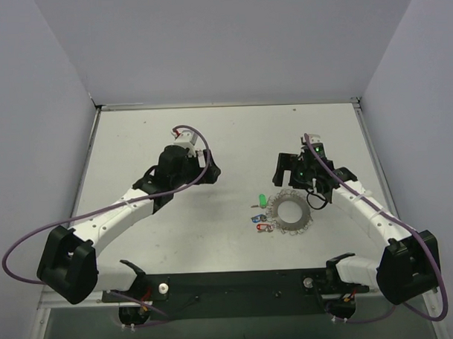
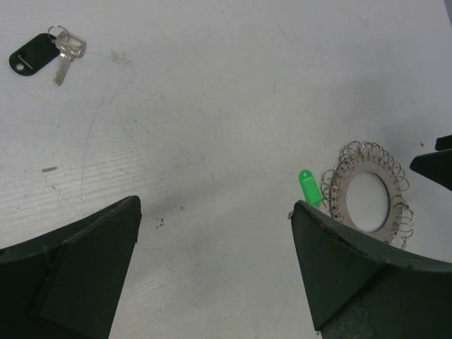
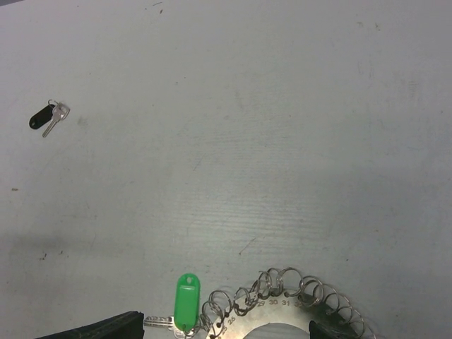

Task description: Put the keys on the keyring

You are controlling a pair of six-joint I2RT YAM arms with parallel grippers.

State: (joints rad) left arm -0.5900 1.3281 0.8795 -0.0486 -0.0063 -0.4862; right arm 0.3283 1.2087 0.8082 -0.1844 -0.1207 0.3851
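The left arm [image 1: 116, 218] and right arm [image 1: 365, 209] had white shells with black joint housings (bulkiest at the shoulders); a purple cable [image 1: 186, 128] trailed each. The left pincer [image 2: 215, 205] was dark green.

Right of centre on the bench [image 1: 177, 238], the keyring [image 1: 291, 213] lies with coloured keys [image 1: 262, 201] clustered at its left rim, the right claw [image 1: 295, 174] just above it.

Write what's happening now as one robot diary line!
left gripper open | right gripper open, by keyring | green key beside keyring | dark key lying far apart
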